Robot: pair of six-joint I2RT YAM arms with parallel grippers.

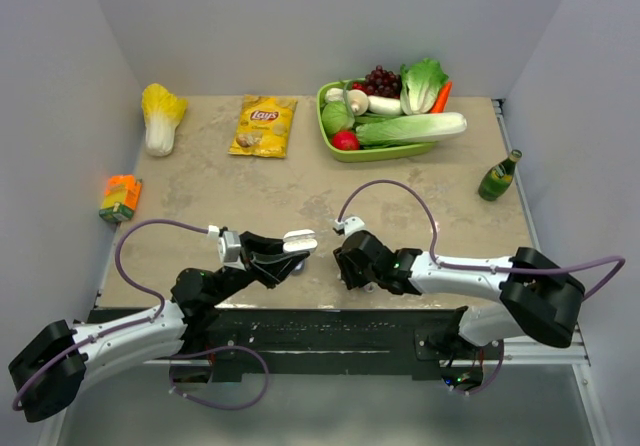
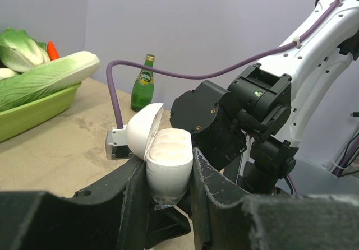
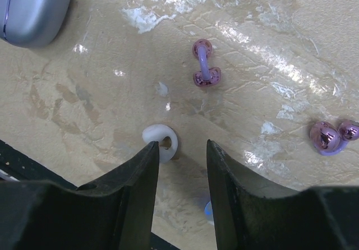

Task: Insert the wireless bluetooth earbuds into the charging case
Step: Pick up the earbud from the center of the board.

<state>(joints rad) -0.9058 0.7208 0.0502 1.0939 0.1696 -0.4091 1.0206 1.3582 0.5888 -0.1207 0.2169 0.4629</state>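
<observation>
Left gripper (image 2: 168,174) pinches the open case (image 2: 167,152); right gripper (image 3: 182,157), spread near the table (image 1: 200,206) edge, sits just short of a white earbud (image 3: 160,140) unseen from above

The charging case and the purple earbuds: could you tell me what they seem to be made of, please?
The charging case looks like matte white plastic, smooth, no glare. The purple earbuds look like glossy plastic, perhaps metallic-coated: mirror-like highlights.

Near the lower middle of the frame, the left gripper (image 1: 283,256) holds a white charging case (image 1: 299,238), facing the right gripper (image 1: 343,269). A chips bag (image 1: 263,126), green tray (image 1: 395,152) and bottle (image 1: 498,176) sit farther up the table (image 1: 250,196).
</observation>
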